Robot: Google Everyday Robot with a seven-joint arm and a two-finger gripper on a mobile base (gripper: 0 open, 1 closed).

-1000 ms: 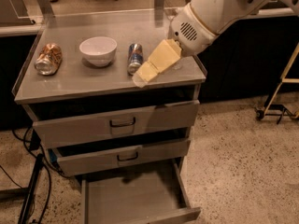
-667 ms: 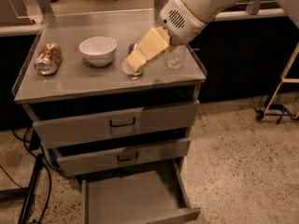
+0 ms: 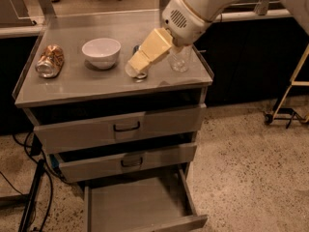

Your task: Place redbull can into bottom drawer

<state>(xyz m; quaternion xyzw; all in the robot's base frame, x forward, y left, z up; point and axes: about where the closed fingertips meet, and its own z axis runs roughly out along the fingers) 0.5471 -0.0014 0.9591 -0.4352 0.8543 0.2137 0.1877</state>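
Observation:
The redbull can [image 3: 140, 75] lies on the cabinet top, right of the white bowl. It is mostly hidden behind my gripper, and only its ends show. My gripper [image 3: 136, 68], with cream-coloured fingers, reaches down and to the left from the white arm, right over the can. The bottom drawer [image 3: 135, 204] is pulled open at floor level, and its flat floor is bare. The two drawers above it are a little ajar.
A white bowl [image 3: 101, 52] stands left of the can. An orange-copper can [image 3: 49, 61] lies on its side at the far left. A clear glass [image 3: 179, 59] stands just right of the gripper. A metal stand [image 3: 289, 105] is on the floor to the right.
The gripper has swung left and now hangs over the redbull can, covering most of it. The can, bowl and drawers have not moved.

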